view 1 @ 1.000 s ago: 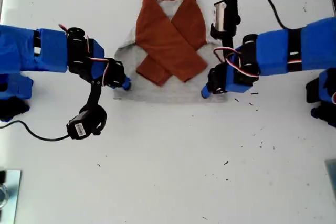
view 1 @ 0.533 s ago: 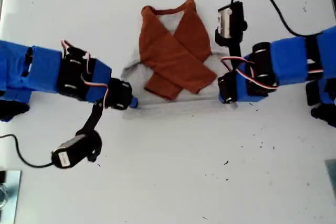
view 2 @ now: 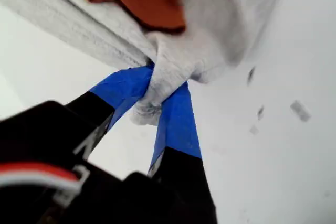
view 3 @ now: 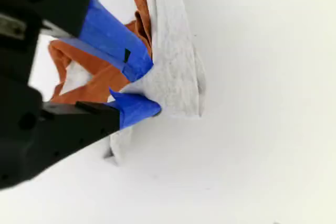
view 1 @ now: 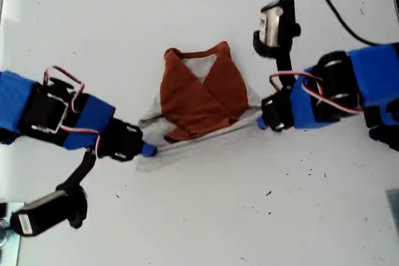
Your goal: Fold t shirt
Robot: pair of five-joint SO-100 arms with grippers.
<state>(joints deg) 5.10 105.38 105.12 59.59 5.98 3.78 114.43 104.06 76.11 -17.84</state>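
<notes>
Two tools clamp grey hem corners of t shirt (view 1: 199,95), mid-desk (view 1: 199,228), orange sleeves crossed on top. Cloth looks light and limp, likely sags; hem corners best hold. My first tool (view 1: 262,121) reaches from exterior view's right, my second tool (view 1: 148,151) from its left, both low.

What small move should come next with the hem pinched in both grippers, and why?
Probably carry the hem toward the collar. My first gripper and my second gripper each pinch a bottom corner of the t shirt, and the crossed orange sleeves remain uncovered.
</notes>
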